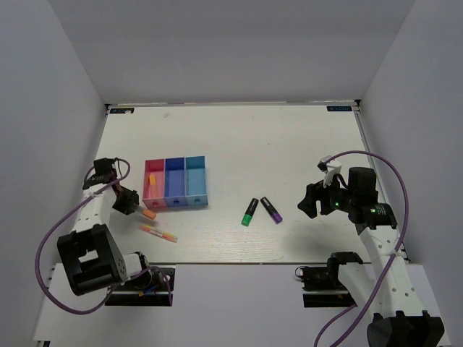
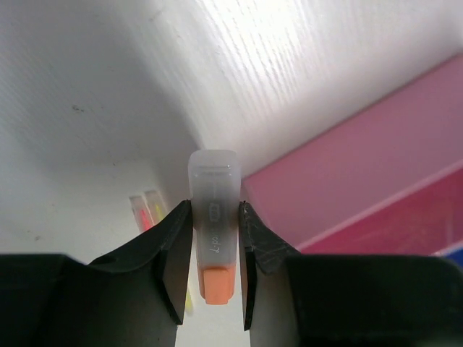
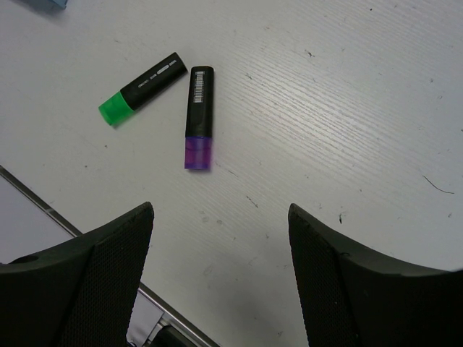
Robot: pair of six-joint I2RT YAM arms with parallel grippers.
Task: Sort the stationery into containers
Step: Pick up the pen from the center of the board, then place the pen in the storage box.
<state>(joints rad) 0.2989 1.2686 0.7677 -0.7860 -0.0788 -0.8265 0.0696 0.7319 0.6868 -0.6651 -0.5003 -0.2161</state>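
Observation:
My left gripper (image 1: 132,205) (image 2: 215,215) is shut on the orange-pink marker (image 2: 214,177) (image 1: 149,214), its jaws pressing both sides of the clear body, just left of the pink-red container (image 1: 148,189) (image 2: 376,170). The dark blue (image 1: 175,189) and light blue (image 1: 196,189) containers adjoin it in a row. Two thin pens, one pink and one yellow, lie on the table near the gripper. The green marker (image 1: 249,212) (image 3: 142,88) and purple marker (image 1: 271,210) (image 3: 199,119) lie mid-table. My right gripper (image 1: 309,200) (image 3: 221,213) hangs open to their right, holding nothing.
A small orange item (image 1: 153,178) lies inside the pink-red container. White walls close in the table on the left, back and right. The table's front edge (image 1: 239,262) runs just beyond the pens and markers.

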